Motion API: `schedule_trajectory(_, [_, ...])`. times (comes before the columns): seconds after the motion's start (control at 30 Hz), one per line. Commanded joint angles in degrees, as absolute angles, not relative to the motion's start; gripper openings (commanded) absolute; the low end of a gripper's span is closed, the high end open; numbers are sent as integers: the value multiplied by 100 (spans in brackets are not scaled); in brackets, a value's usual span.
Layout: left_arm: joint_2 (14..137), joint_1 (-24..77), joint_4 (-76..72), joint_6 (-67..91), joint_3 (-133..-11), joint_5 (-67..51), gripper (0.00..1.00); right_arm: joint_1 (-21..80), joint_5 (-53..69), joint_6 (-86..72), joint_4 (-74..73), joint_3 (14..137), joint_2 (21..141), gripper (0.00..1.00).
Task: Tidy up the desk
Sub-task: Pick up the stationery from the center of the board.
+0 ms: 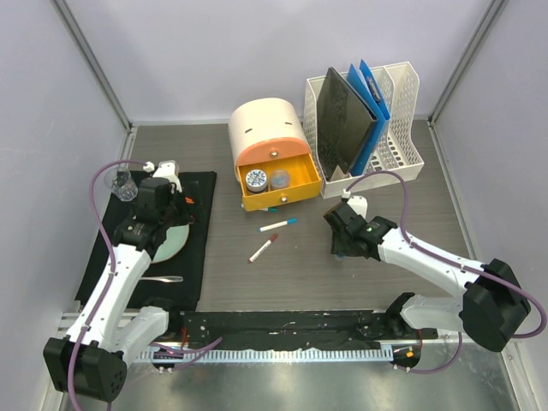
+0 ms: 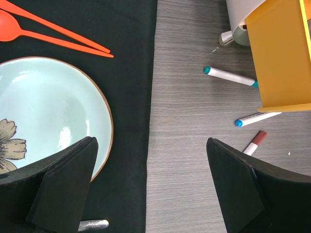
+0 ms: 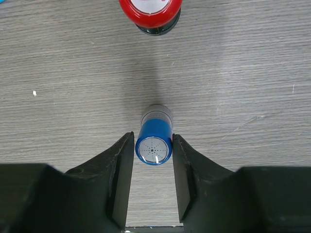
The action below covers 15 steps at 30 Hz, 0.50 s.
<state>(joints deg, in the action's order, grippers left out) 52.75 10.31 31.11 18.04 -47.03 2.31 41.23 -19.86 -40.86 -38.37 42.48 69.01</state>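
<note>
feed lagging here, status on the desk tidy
Left gripper open over mat edge. Right gripper flanking blue cylinder, contact unclear. Red cylinder just ahead. Desk: markers loose.

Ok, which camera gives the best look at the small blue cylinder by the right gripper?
Right wrist: the blue cylinder sits on the desk, centred and unobstructed between the fingers of the right gripper. In top external that gripper covers it; left wrist does not show it.
</note>
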Motion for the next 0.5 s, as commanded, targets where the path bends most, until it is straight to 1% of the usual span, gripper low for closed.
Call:
schedule_trajectory(0.0, [5256, 993, 3059, 1837, -4834, 202, 100, 4104, -2074, -4104, -3735, 4263, 6917, 41])
schedule_trajectory(0.1, [5256, 993, 3067, 1846, -4834, 211, 100, 4104, -2118, -4104, -3770, 4271, 6908, 39])
schedule_trajectory(0.13, [5247, 993, 3067, 1837, -4834, 211, 100, 4104, -2127, -4104, -3779, 4271, 6900, 36])
schedule_trajectory(0.2, [5247, 993, 3076, 1837, -4834, 202, 100, 4104, -2127, -4078, -3779, 4280, 6882, 25])
schedule_trajectory(0.23, [5256, 993, 3076, 1837, -4834, 211, 100, 4104, -2118, -4061, -3779, 4298, 6882, 15])
schedule_trajectory(0.33, [5256, 984, 3067, 1837, -4834, 202, 100, 4104, -2153, -4026, -3823, 4350, 6856, 10])
schedule_trajectory(0.37, [5247, 984, 3067, 1837, -4834, 202, 100, 4104, -2145, -4008, -3832, 4403, 6847, 5])
schedule_trajectory(0.47, [5265, 993, 3085, 1828, -4851, 202, 100, 4104, -2118, -3886, -3946, 4604, 6785, 1])
